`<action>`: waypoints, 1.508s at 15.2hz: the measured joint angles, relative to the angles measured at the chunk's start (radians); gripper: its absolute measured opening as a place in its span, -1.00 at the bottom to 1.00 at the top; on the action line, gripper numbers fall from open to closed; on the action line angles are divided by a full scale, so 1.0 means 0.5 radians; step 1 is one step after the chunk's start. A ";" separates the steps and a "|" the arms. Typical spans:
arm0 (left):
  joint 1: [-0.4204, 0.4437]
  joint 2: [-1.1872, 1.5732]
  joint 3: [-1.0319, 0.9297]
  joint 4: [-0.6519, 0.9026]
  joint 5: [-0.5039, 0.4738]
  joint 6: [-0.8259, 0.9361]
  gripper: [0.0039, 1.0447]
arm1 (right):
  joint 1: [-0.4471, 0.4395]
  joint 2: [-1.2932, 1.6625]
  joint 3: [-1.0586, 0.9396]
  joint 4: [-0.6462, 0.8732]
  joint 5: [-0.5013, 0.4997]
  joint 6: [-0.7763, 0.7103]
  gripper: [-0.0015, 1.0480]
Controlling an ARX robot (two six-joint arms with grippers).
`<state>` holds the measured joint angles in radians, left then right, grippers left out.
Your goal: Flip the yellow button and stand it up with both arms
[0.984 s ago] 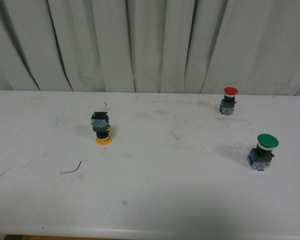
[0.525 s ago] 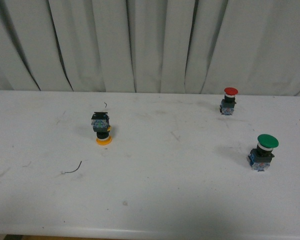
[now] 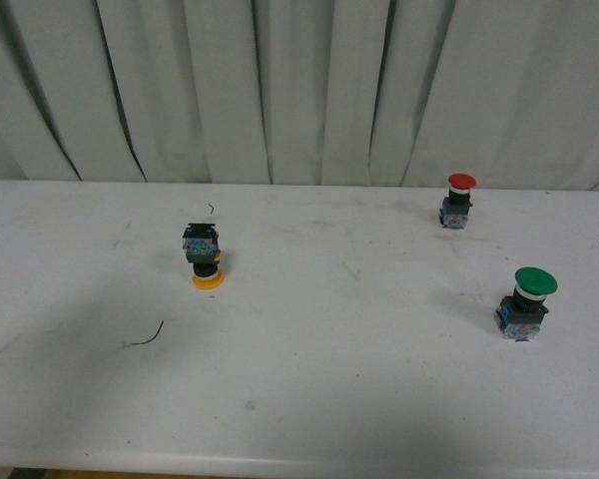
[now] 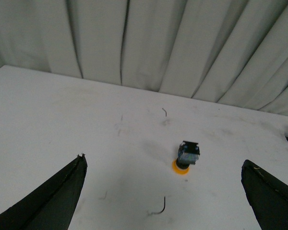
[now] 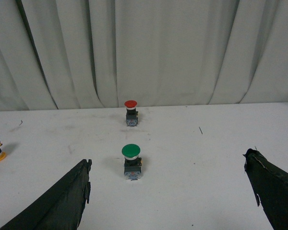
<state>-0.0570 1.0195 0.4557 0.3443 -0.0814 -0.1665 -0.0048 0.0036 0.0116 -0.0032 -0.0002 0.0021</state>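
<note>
Nothing on the table (image 3: 319, 399) has shifted in the last second, though a faint shadow seems to darken its near-left corner. The yellow button (image 3: 206, 257) sits cap-down, base up, in the left half toward the far edge, well apart from the red button (image 3: 460, 200) and green button (image 3: 527, 302). The left hand (image 4: 163, 159) and right hand (image 5: 168, 156) gape wide, empty. The left hand should probably close squarely on the dark base, so the button cannot tip, while the right comes across to help turn it.
</note>
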 joint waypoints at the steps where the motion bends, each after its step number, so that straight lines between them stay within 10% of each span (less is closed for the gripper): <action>1: -0.039 0.343 0.188 0.090 0.014 0.050 0.88 | 0.000 0.000 0.000 0.000 0.000 0.000 0.88; 10: -0.288 2.032 1.640 -0.470 0.130 0.185 0.88 | 0.000 0.000 0.000 0.000 0.000 0.000 0.88; 23: -0.279 2.377 1.833 -0.574 0.112 0.139 0.88 | 0.000 0.000 0.000 -0.001 0.000 0.000 0.88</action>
<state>-0.1967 2.2078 1.3724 0.0574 -0.0254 -0.0971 -0.0048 0.0036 0.0116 -0.0036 -0.0002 0.0021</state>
